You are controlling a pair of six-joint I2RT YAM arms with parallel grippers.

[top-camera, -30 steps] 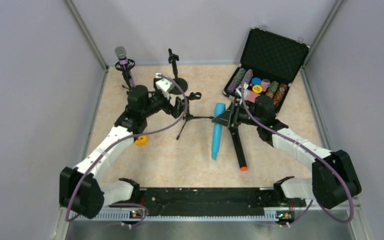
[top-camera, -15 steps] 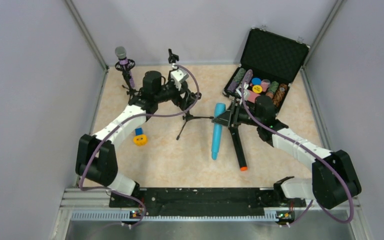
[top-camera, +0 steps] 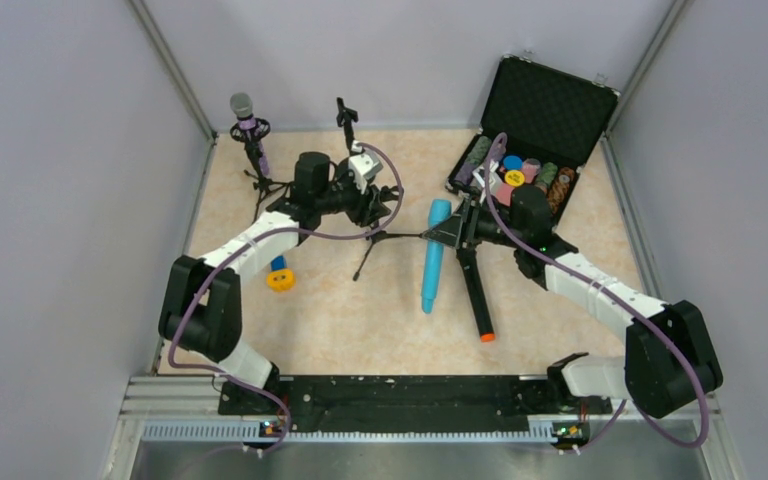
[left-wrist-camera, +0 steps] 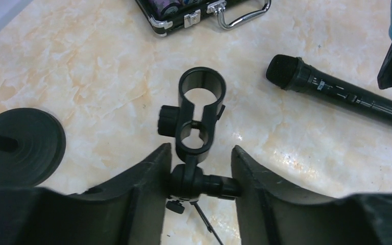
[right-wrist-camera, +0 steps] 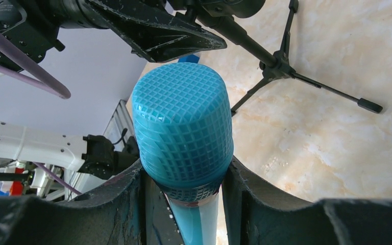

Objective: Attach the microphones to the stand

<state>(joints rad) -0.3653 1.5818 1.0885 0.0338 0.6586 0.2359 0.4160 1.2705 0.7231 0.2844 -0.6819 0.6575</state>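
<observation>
Fingers [left-wrist-camera: 148, 191] of my left gripper [left-wrist-camera: 200, 149] pinch the tripod stand [top-camera: 380, 236] just under its clip [left-wrist-camera: 200, 115]. The clip is an open black ring with nothing in it. My right gripper [right-wrist-camera: 184, 168] squeezes the blue mic [right-wrist-camera: 184, 122] just below its head. The head is a blue grid, and the body runs toward me, right of the stand. I cannot tell if it is off the table [top-camera: 360, 310]. The black mic [top-camera: 475, 288] lies flat just beside the blue one, orange end near me. The purple mic [top-camera: 243, 108] stands upright in a second stand [top-camera: 256, 160] at the far left. A round base [left-wrist-camera: 20, 145] sits left of the clip. The open case [top-camera: 545, 100] sits far right, past my right arm. My left gripper is close to the blue head.
</observation>
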